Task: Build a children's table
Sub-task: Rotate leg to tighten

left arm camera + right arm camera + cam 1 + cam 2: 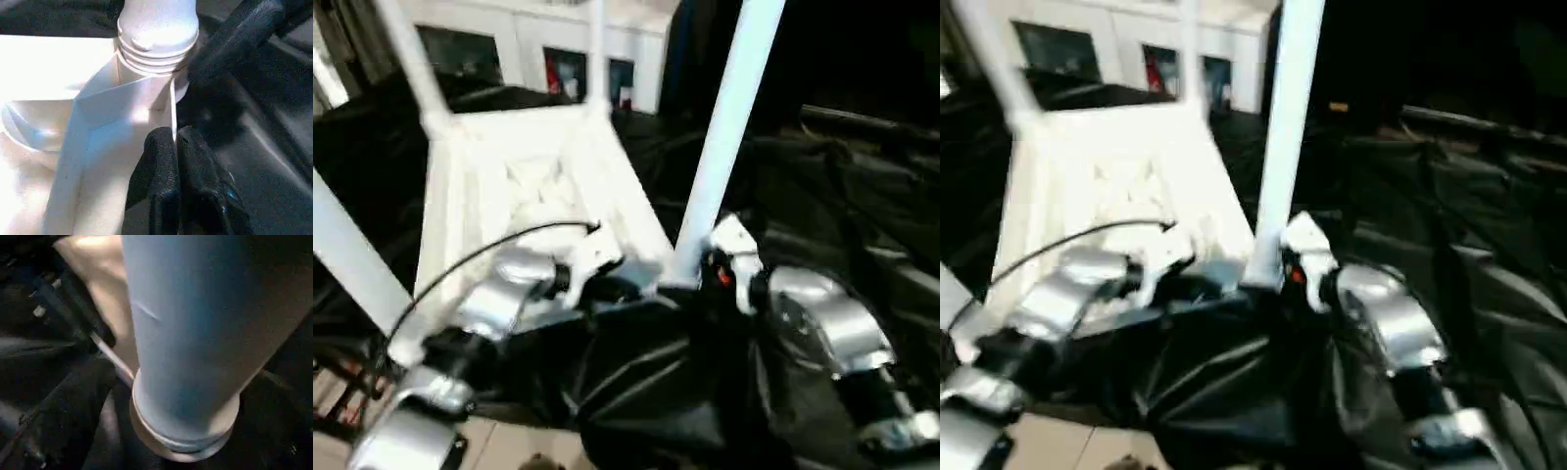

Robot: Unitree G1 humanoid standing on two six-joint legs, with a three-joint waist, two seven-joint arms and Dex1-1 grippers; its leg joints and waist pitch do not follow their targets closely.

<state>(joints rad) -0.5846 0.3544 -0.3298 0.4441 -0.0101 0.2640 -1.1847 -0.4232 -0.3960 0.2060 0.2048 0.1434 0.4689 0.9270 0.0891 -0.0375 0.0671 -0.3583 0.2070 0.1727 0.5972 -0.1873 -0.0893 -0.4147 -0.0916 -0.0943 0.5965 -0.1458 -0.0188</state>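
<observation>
Beside near leg (724, 137), right hand (729, 257) state unclear; left hand (178, 161) closed on tabletop rim (168, 105).

black plastic sheeting (822, 196), white cabinets (538, 39) — behind

Both head views are soft with motion blur, edges of the white legs (724, 137) smeared and the silver forearms streaked. Light falls from above and behind, so the table top (524, 186) glares nearly featureless white while the black sheeting (646, 392) around it sinks into dim, glossy folds with pale highlights. The left wrist view is overexposed on the white plastic (ribs barely readable). The right wrist view is dark, bluish, and out of focus close up.
</observation>
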